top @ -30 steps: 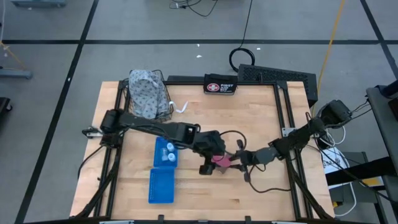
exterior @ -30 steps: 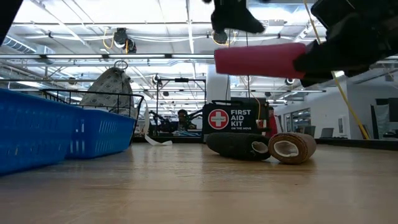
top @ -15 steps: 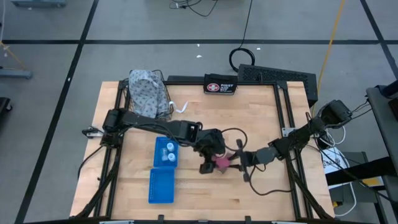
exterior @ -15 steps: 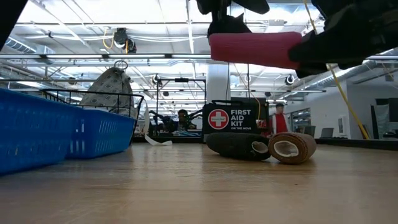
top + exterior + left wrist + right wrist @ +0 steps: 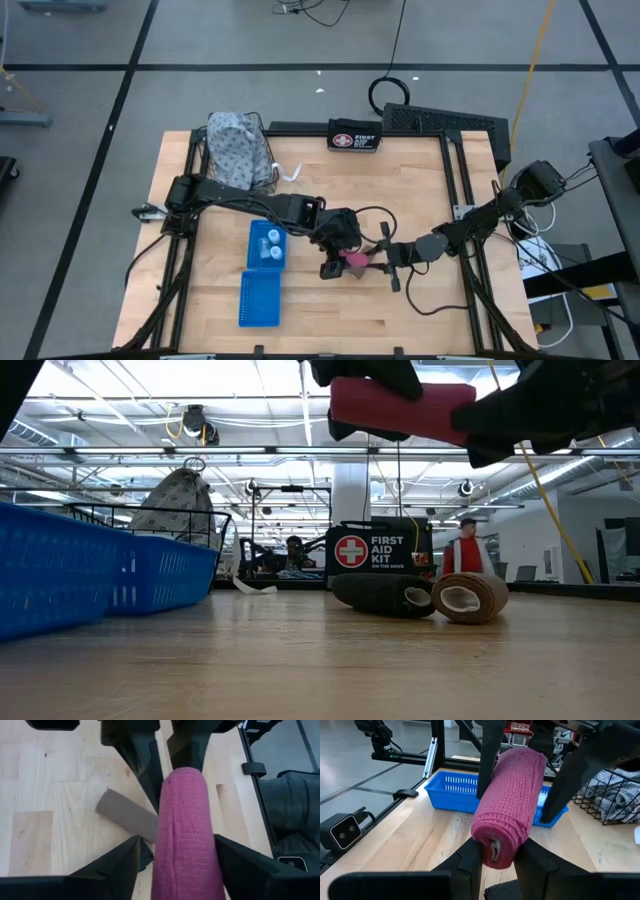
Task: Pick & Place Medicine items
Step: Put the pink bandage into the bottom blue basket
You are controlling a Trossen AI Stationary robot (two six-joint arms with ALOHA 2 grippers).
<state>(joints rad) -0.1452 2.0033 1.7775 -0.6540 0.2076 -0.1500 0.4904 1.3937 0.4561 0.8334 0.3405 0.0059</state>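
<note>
The pink tube [image 5: 400, 407] hangs in the air over the table's middle, between the two grippers [image 5: 352, 261]. My right gripper [image 5: 500, 857] is shut on the end nearest it. My left gripper [image 5: 175, 855] is open, with a finger on each side of the tube's other end. Below them the brown oblong [image 5: 470, 598] and the black oblong [image 5: 383, 594] lie on their sides on the wood, touching each other. The white bottles [image 5: 270, 245] stand in a blue basket [image 5: 252, 262]. My right gripper pinches the pink tube's end [image 5: 496, 837] between its two fingers, coming level from the table's right, with the fingers lying along the tube. The tube is lifted clear and reaches out nearly level toward the left gripper. My left gripper: one finger [image 5: 227, 857] lies against the tube's side, the other [image 5: 125, 862] stands off with a gap; I cannot tell whether it touches.
A second blue tray [image 5: 259, 299] lies near the table's near edge. A wire basket with a patterned cloth bag [image 5: 238, 150] sits at the far left. The first-aid pouch [image 5: 354, 140] stands at the far edge. A person in red [image 5: 465, 555] walks in the room behind.
The right gripper has raised the pink tube and tipped it slightly. The left gripper, first just above the tube's free end, now has its fingers around that end.
</note>
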